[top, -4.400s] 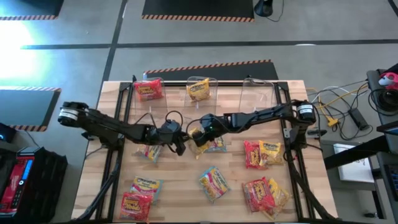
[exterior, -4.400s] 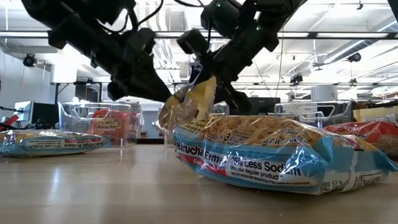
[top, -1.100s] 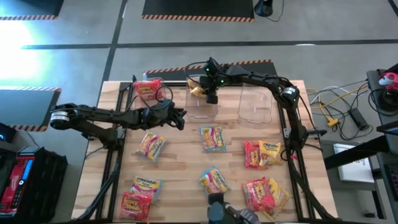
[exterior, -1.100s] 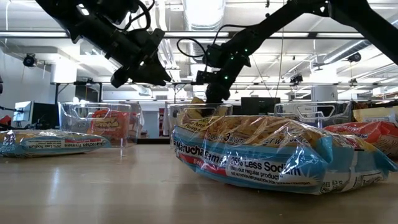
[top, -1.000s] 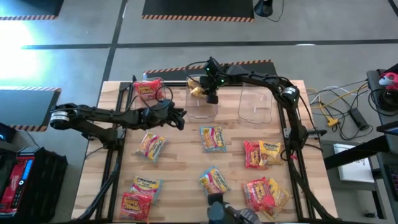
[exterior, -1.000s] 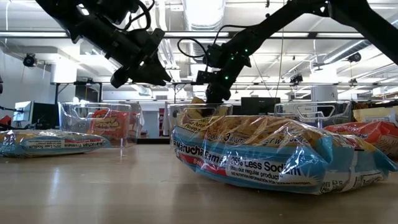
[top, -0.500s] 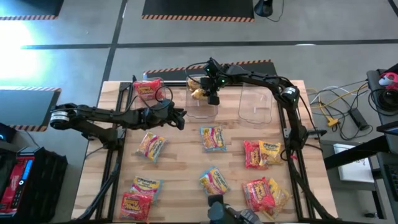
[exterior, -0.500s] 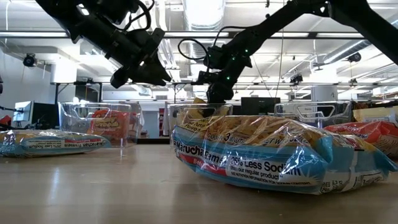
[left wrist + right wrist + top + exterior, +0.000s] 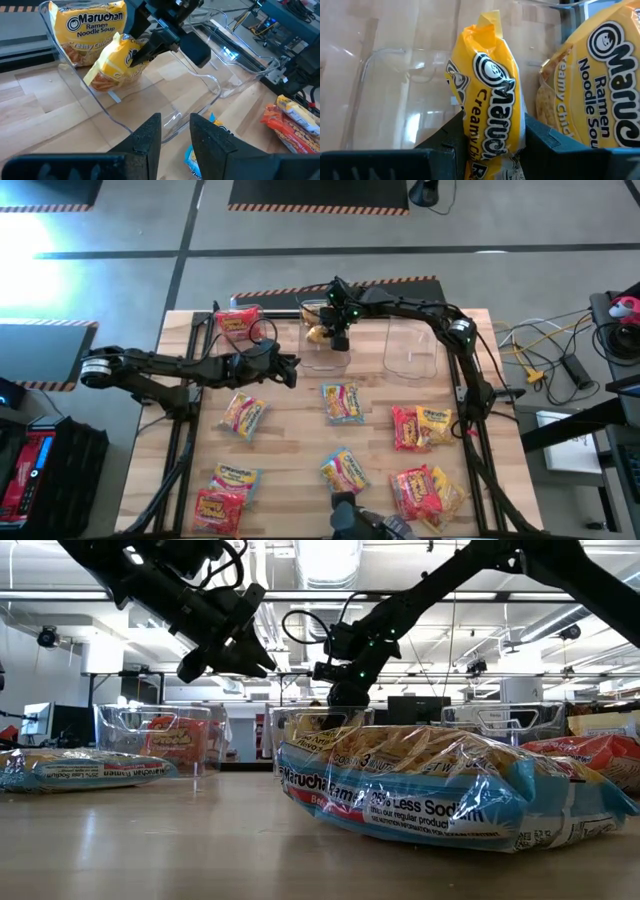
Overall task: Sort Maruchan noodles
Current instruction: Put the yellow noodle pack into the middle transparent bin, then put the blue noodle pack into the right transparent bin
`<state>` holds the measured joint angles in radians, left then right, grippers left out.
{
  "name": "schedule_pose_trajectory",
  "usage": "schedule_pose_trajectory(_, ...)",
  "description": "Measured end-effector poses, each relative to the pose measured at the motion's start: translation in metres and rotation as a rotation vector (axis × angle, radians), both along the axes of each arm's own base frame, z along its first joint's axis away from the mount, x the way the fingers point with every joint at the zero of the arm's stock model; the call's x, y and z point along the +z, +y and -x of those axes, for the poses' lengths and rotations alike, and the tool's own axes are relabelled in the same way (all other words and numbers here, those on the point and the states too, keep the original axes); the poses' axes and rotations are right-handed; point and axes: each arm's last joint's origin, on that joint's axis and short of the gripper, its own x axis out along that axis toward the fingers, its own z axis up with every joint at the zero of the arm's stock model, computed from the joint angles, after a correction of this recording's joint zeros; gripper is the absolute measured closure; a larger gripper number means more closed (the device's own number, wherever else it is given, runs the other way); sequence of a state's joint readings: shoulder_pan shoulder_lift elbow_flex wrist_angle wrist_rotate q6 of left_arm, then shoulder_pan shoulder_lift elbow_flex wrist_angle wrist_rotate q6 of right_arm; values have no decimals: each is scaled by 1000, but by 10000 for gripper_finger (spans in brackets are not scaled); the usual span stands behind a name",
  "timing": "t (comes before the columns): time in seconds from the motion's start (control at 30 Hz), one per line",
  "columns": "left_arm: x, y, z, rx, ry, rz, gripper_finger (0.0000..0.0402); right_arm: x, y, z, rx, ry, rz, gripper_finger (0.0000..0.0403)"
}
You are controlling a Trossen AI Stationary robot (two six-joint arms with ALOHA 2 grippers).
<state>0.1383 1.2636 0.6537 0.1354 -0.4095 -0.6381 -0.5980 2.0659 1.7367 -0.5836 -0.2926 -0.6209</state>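
Loose noodle packets (image 9: pixel 343 471) lie unsorted on the near table (image 9: pixel 290 480). Mid-table, the left gripper (image 9: pixel 291 370) hovers with fingers slightly apart, empty, apparently waiting. At the far edge, the right gripper (image 9: pixel 338 330) is clamped on a crumpled yellow packet (image 9: pixel 490 100) inside the middle bin (image 9: pixel 325 355), beside another yellow packet (image 9: pixel 87 25), apparently grouping by flavour.

Three clear bins (image 9: pixel 413 340); about eleven noodle packets (image 9: pixel 342 402); two arms (image 9: pixel 180 368).
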Motion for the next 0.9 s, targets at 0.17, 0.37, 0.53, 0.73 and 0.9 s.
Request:
schedule_pose_trajectory(0.17, 0, 0, 0, 1, -2, 3, 315, 3, -5, 1, -9, -22, 29, 277)
schedule_pose_trajectory(0.37, 0, 0, 0, 1, -2, 3, 315, 7, -8, 2, -27, -35, 37, 242)
schedule_pose_trajectory(0.53, 0, 0, 0, 1, -1, 3, 316, 9, -8, 1, -37, -41, 35, 217)
schedule_pose_trajectory(0.73, 0, 0, 0, 3, -3, 6, 315, 21, -13, -1, -107, -12, 135, 218)
schedule_pose_trajectory(0.9, 0, 0, 0, 3, -3, 6, 316, 37, -15, -2, -111, -35, 150, 224)
